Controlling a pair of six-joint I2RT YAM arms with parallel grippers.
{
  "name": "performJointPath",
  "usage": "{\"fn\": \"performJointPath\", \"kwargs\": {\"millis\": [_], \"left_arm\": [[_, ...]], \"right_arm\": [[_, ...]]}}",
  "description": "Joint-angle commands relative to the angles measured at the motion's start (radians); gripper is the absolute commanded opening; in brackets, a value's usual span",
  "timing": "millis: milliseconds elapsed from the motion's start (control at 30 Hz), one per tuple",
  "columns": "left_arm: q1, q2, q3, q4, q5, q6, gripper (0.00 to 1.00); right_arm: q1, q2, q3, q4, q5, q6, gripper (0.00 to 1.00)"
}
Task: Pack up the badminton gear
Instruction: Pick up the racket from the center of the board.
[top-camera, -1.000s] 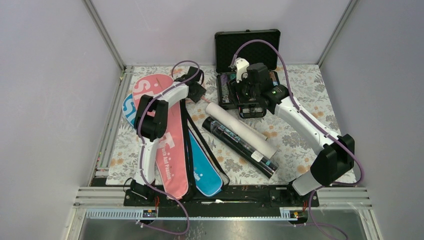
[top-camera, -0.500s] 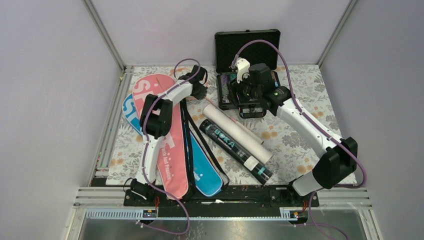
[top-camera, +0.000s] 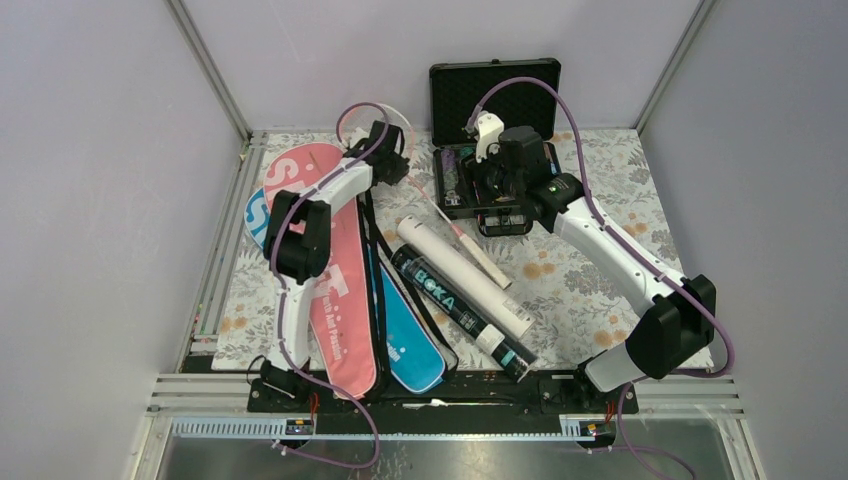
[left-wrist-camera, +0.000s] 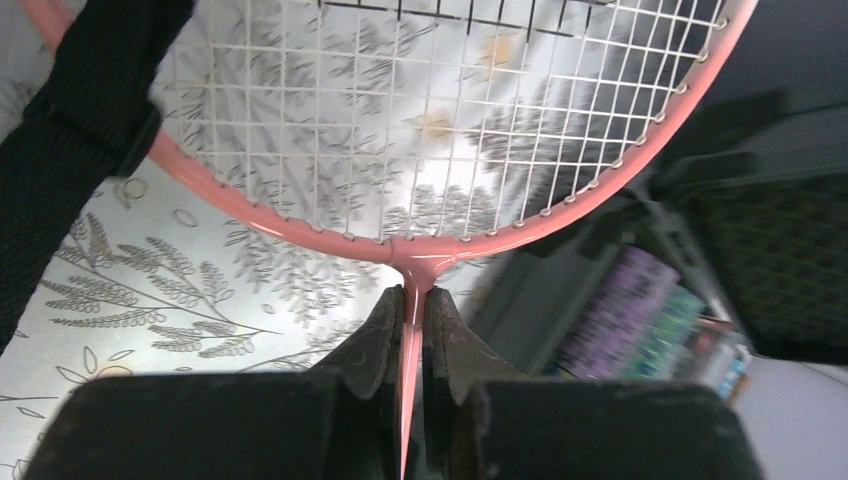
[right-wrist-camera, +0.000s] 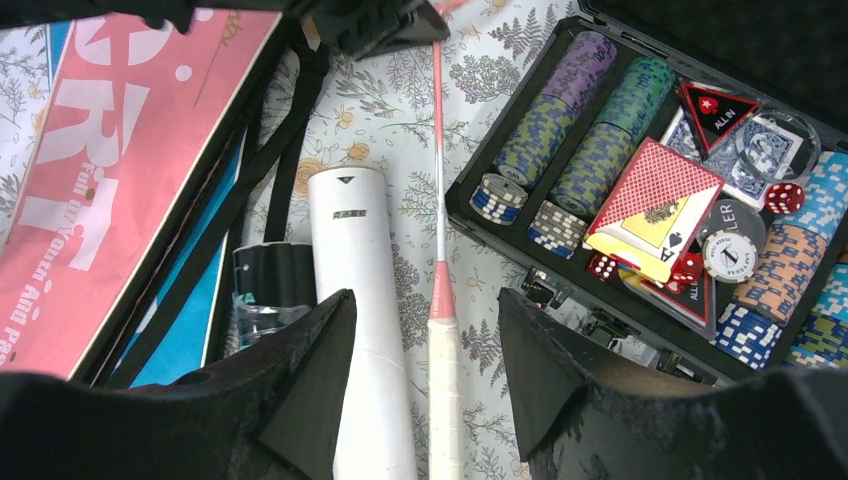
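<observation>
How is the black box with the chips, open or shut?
Open. The lid of the black hard case stands upright, and the stacked poker chips inside show.

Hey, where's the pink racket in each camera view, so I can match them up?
Top external: pink racket lies slanted at centre, white grip beside the white tube, head end at the left gripper.
Left wrist: pink racket's strung head fills the top; shut left gripper pinches its shaft.
Right wrist: pink racket runs up the middle, seen between the open right gripper's fingers.
Shared landmark: black poker chip case.
</observation>
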Motion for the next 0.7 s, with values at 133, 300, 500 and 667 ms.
{"fn": "performJointPath", "kwargs": {"millis": [133,300,500,667], "left_arm": [[0.005,-0.277,-0.060,0.272,0.054,0.016,0.00],[0.006,-0.376,-0.115,0.276,0.121,0.064,0.00],[0.005,-0.551,-0.275,0.249,0.237,0.153,0.00],[0.005,-0.697,-0.376,0.150,0.270,0.256,0.00]], "right_arm": [[-0.002,-0.020,-0.013,-0.009,0.061,0.034,0.62],[-0.002,-0.044,-0.029,-0.037,-0.038,0.012,0.62],[-0.002,-0.085,0.000,-0.067,-0.187,0.143,0.64],[-0.002,-0.147,-0.095,0.024,-0.212,0.216,0.64]]}}
